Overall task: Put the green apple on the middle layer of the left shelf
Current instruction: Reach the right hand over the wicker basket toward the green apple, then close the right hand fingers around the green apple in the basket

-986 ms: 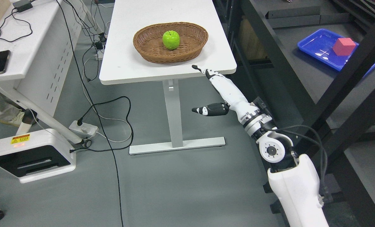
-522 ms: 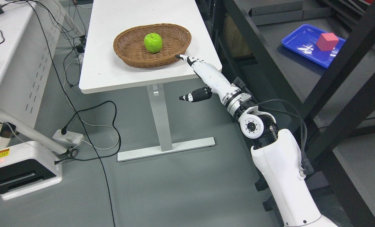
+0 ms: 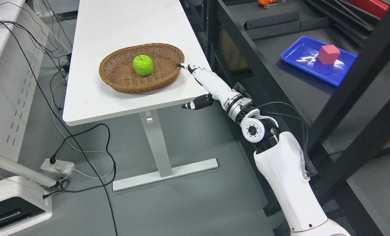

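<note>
A green apple (image 3: 143,65) lies in a brown wicker basket (image 3: 122,77) on a white table (image 3: 126,26). My right hand (image 3: 195,82) reaches out from the lower right over the table's right front corner. Its fingers are stretched out and spread, the thumb hanging below the table edge. The fingertips (image 3: 181,65) are at the basket's right rim, a short way right of the apple. The hand holds nothing. A dark metal shelf unit (image 3: 280,82) stands to the right of the table.
A blue tray (image 3: 299,54) with a red cube (image 3: 328,54) sits on the dark shelf. Cables and a power strip (image 3: 58,166) lie on the grey floor at left. A white device (image 3: 11,206) stands at the lower left. A white desk (image 3: 5,65) lines the left side.
The camera has moved, so the whole picture shifted. My right hand has stretched further forward, from over the table's right front corner to the basket's right rim. The apple stays in the basket.
</note>
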`<state>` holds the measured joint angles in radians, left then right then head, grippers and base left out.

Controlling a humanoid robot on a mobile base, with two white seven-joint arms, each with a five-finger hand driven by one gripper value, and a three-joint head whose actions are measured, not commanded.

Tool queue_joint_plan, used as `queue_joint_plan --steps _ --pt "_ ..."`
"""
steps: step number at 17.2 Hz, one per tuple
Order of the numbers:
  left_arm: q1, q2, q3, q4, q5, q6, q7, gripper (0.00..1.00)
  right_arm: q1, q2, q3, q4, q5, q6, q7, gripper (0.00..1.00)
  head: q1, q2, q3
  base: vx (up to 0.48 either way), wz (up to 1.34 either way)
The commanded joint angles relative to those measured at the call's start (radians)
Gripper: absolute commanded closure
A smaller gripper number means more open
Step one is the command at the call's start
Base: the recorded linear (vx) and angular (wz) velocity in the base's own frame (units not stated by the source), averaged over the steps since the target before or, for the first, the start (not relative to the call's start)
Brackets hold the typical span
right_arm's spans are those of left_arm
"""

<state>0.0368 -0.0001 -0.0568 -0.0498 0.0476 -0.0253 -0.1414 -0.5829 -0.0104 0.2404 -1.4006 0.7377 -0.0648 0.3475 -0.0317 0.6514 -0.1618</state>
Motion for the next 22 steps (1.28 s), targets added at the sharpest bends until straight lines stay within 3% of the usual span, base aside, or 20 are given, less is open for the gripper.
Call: queue_joint_plan --steps 1,10,16,22 --pt "0.0 0.018 0.0 0.001 0.0 0.001 0.0 0.0 0.021 -0.007 0.037 0.042 -0.03 -0.013 -0.001 0.0 0.0 0.0 0.0 0.294 0.17" --pt "0.0 0.018 0.0 -0.001 0.0 -0.001 0.0 0.0 0.008 -0.007 0.065 0.045 -0.025 -0.023 0.005 0.0 0.0 0.0 0.0 0.355 0.21" --pt "0.0 0.018 0.0 -0.001 0.0 0.001 0.0 0.0 0.043 -0.068 0.194 0.045 -0.023 -0.081 0.047 0.0 0.0 0.0 0.0 0.22 -0.05" --pt "0.0 0.018 0.0 -0.001 0.0 0.001 0.0 0.0 0.04 -0.068 0.284 0.045 -0.018 -0.09 0.051 0.0 0.0 0.0 0.0 0.105 -0.01"
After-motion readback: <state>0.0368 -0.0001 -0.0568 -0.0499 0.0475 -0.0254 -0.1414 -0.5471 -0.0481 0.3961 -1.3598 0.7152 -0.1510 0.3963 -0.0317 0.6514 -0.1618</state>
